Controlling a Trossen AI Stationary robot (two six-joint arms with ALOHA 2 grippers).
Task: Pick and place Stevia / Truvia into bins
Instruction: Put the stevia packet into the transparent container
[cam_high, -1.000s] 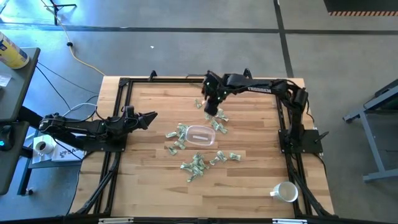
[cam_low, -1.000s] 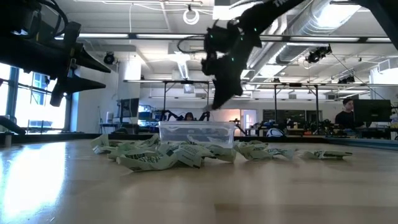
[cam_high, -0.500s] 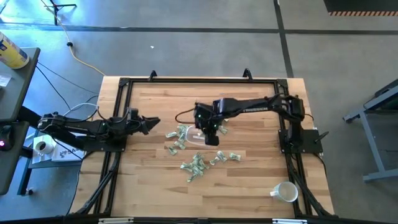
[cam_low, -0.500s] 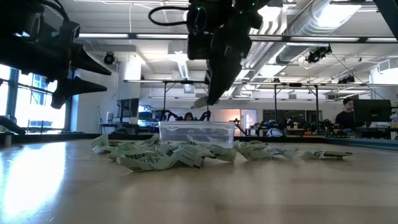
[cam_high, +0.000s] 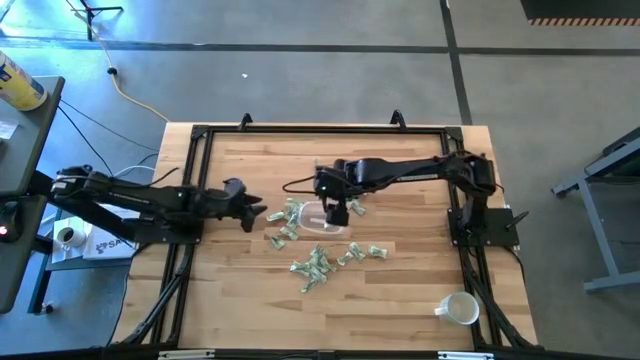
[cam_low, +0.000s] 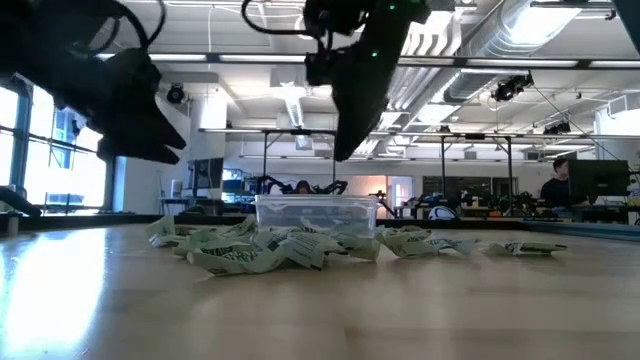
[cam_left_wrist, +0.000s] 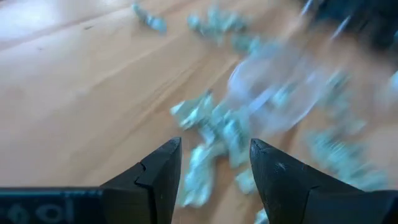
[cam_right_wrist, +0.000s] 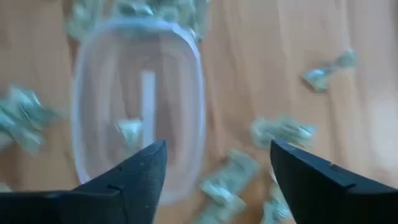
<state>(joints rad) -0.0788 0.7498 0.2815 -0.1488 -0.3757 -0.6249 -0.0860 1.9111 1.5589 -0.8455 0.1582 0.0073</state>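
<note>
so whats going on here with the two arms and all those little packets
The right gripper hangs open above the small clear plastic container, with one green and white paper sweetener packet lying inside it. The left gripper is open too, pointed at the packets scattered on the wooden table beside the container. Most packets lie loose around it.

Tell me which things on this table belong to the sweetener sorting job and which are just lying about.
Part of the job:
- green and white paper sweetener packets
- shallow clear plastic container
- right gripper, open above the container
- left gripper, open

Lying about:
- white mug
</note>
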